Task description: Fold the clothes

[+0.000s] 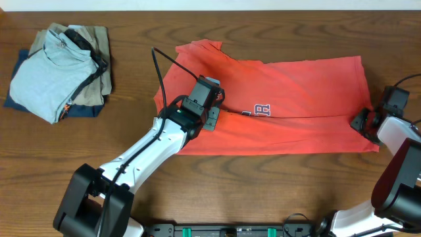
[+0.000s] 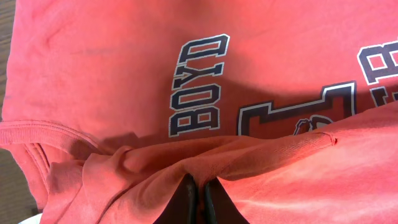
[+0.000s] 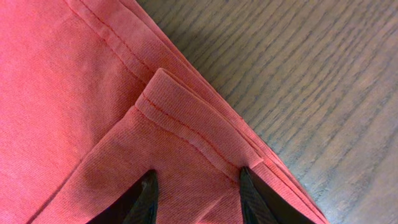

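Note:
The clothes, a coral-red T-shirt (image 1: 296,99) with navy lettering, lies spread across the middle and right of the table. My left gripper (image 1: 212,117) is over its left-centre and is shut on a raised fold of the shirt (image 2: 112,74). In the left wrist view the cloth bunches over the closed left gripper (image 2: 199,186), just below the "BOYD" print (image 2: 198,84). My right gripper (image 1: 360,123) is at the shirt's lower right corner. In the right wrist view its jaws stand apart, and the right gripper (image 3: 198,177) straddles a folded-back hem corner (image 3: 180,118) lying flat between them.
A pile of other garments (image 1: 62,69), light blue on tan and navy, sits at the far left of the wooden table (image 1: 263,191). Bare wood (image 3: 323,74) shows right beside the shirt's hem. A black cable (image 1: 158,72) arcs up from the left arm.

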Available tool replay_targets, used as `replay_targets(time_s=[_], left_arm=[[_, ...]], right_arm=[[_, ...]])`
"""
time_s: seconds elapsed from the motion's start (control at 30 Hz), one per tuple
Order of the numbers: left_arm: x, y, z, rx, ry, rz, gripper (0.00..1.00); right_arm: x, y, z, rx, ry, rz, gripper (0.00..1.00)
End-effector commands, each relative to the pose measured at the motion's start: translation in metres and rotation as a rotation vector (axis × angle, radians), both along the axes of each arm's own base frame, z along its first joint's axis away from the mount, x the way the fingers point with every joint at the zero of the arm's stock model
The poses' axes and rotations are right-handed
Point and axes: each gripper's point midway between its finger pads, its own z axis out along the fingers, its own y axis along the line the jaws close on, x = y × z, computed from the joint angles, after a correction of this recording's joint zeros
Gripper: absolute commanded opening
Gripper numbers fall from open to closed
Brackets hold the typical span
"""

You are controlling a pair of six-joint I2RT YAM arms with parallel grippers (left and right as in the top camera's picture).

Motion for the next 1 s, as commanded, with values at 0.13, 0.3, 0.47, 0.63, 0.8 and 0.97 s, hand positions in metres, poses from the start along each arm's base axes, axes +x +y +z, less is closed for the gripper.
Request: replay_targets(time_s=[0.13,0.3,0.47,0.63,0.8,0.97], left_arm=[[0.005,0.001,0.003,0.001,-0.013,0.021,0.06],[0.005,0.001,0.003,0.001,-0.013,0.021,0.06],[0.005,0.001,0.003,0.0,-0.013,0.021,0.07],[0.006,0.0,0.004,-0.003,-0.018,0.021,0.07],[0.013,-0.004,0.004,-0.016,-0.04,0.021,0.07],[0.038,0.003,0.002,0.01,-0.126,0.081,0.1]], right_arm=[[-0.007,-0.005,-0.009,-0.006,0.027,-0.025,0.3],[-0.008,-0.009,-0.006,-0.007,0.023,-0.036,0.11],[-0.01,-0.014,0.005,-0.017,0.003,-0.049,0.05],[-0.001,-0.015,0.026,-0.03,-0.064,-0.043,0.01],[0.022,-0.003,0.043,0.029,-0.192,0.017,0.01],[0.049,0.004,0.059,0.049,-0.32,0.061,0.17]])
